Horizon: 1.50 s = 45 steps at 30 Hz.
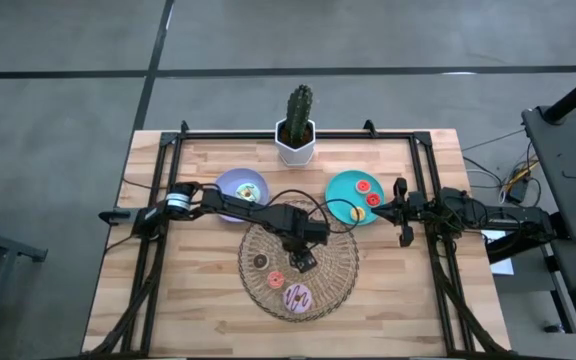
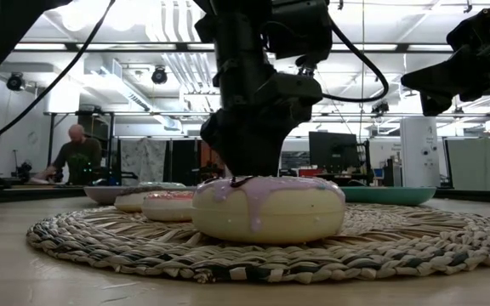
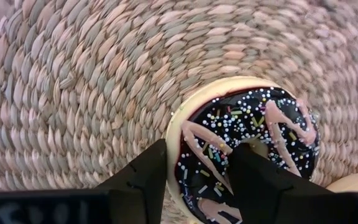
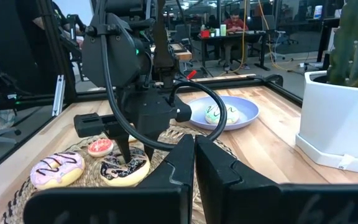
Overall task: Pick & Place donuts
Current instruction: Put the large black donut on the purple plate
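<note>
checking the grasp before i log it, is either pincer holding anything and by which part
The left pincer straddles one side of the dark brown donut's ring on the wicker mat, one finger outside the rim, one at the hole. Whether it grips cannot be told. The right pincer holds nothing.

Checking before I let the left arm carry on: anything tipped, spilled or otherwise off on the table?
Nothing stands out. The left gripper is down over the brown-iced donut on the wicker mat, one finger in its hole. The pink donut lies flat, the cactus pot is upright, and the right gripper waits beside the teal plate.
</note>
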Each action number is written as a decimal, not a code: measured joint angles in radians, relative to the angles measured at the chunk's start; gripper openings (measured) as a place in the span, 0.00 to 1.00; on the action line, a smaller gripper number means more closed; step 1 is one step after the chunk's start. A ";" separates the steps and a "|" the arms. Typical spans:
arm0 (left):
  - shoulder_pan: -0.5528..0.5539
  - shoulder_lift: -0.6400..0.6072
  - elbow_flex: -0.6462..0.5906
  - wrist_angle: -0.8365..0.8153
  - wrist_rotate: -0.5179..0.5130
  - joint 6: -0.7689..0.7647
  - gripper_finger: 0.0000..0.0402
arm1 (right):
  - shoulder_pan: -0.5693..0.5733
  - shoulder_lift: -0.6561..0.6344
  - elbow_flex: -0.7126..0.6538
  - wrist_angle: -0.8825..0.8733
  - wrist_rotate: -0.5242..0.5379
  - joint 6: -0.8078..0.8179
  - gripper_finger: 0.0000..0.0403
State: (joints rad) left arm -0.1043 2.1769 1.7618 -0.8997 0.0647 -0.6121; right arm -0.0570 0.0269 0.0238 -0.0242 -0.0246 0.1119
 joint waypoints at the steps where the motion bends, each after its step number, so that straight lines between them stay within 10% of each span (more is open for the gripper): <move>1: 0.000 0.000 0.000 0.004 0.000 0.000 0.34 | 0.000 0.000 0.000 0.000 0.000 0.000 0.02; 45: 0.096 -0.123 -0.035 -0.062 0.023 0.060 0.34 | 0.000 0.001 0.000 0.000 0.000 0.000 0.02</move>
State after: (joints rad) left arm -0.0080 2.0537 1.7266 -0.9616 0.0881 -0.5518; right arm -0.0567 0.0280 0.0238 -0.0238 -0.0249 0.1118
